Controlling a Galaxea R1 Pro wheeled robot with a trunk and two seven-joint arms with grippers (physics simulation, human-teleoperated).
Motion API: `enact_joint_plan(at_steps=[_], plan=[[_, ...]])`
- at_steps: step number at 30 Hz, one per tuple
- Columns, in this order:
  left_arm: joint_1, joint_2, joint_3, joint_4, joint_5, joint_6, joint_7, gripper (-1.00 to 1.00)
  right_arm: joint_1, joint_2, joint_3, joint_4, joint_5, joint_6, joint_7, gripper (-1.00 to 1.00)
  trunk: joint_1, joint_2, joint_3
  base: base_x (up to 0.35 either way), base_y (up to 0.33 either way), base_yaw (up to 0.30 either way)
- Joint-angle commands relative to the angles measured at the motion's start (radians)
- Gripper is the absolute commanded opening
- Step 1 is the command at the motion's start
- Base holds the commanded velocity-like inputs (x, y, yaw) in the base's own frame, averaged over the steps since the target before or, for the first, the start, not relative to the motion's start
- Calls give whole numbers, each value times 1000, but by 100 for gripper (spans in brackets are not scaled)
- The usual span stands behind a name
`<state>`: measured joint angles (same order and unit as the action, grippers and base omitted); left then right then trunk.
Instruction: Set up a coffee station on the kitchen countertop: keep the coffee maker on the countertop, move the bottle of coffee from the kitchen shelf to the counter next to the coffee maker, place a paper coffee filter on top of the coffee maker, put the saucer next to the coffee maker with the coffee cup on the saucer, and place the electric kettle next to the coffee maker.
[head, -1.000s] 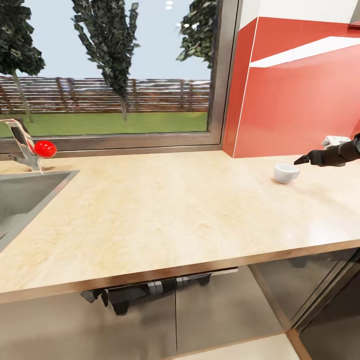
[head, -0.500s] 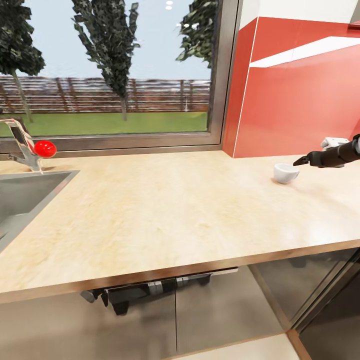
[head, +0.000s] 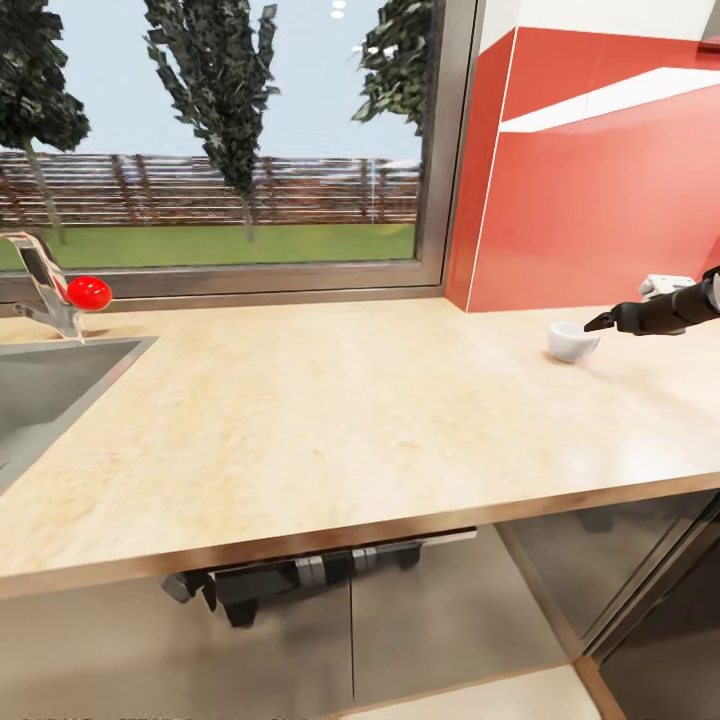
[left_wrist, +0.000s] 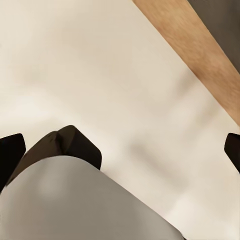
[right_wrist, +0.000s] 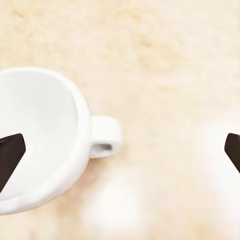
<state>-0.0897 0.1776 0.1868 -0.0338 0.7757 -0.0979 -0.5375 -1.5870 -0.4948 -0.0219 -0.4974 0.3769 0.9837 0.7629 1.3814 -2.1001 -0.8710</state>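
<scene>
1. Long light countertop across the whole middle of the head view, sink at far left, big window in the upper left, red wall in the upper right.
2. Right gripper at the right edge, poking in just above the cup; in the right wrist view, fingertips spread wide with nothing held.
3. Left gripper wide apart too, over pale floor.
4. Small white coffee cup on bare wood at middle right, with no plate under it.
5. Likely early days: cup not yet on a plate; other task things not in sight.
6. Compared with a second ago: cup a touch higher in the frame, tap too, so likely a small camera shift; gripper tip close over the rim as before.
</scene>
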Motion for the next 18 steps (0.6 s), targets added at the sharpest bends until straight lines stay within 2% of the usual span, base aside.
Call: enact_joint_plan(at_steps=[1,5,18], plan=[[-1,0,8,2,-7,-3,-4,100,-1,0,-2,-1,10,3,9,100,4,-8,-4,0,0,0],[-1,0,8,2,-7,-3,-4,100,-1,1,-2,-1,10,3,9,100,19,-36,-17,0,0,0],[-1,-1,8,2,-7,-3,-4,100,-1,1,-2,0,10,3,9,100,19,-36,-17,0,0,0]])
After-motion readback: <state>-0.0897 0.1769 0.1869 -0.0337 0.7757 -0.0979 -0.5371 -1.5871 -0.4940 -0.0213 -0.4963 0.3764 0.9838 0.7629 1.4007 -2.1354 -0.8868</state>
